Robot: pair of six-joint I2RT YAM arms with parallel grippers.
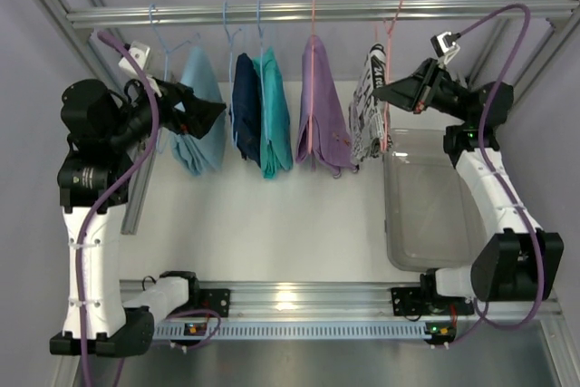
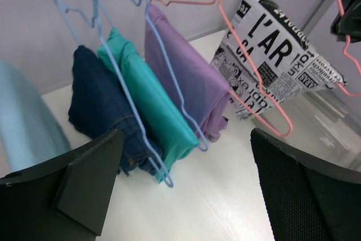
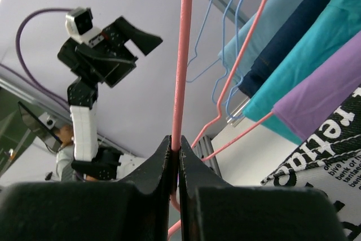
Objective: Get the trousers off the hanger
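Note:
A pink wire hanger (image 1: 388, 52) hangs by its hook from the rail at the right and carries black-and-white newspaper-print trousers (image 1: 370, 115). My right gripper (image 1: 381, 92) is shut on this hanger's wire beside the trousers. The right wrist view shows the wire (image 3: 181, 55) pinched between the closed fingers (image 3: 175, 150), with the print fabric (image 3: 327, 156) at lower right. My left gripper (image 1: 213, 113) is open and empty near a light-blue garment, well left of the hanger. In the left wrist view (image 2: 186, 196) the print trousers (image 2: 276, 55) and the pink hanger (image 2: 289, 130) lie far ahead on the right.
On the metal rail (image 1: 272, 14) hang purple trousers (image 1: 322, 124) on a second pink hanger, and teal (image 1: 272, 115), navy (image 1: 243, 101) and light-blue (image 1: 199, 120) garments on blue hangers. A clear plastic bin (image 1: 399, 251) stands on the table below the right arm.

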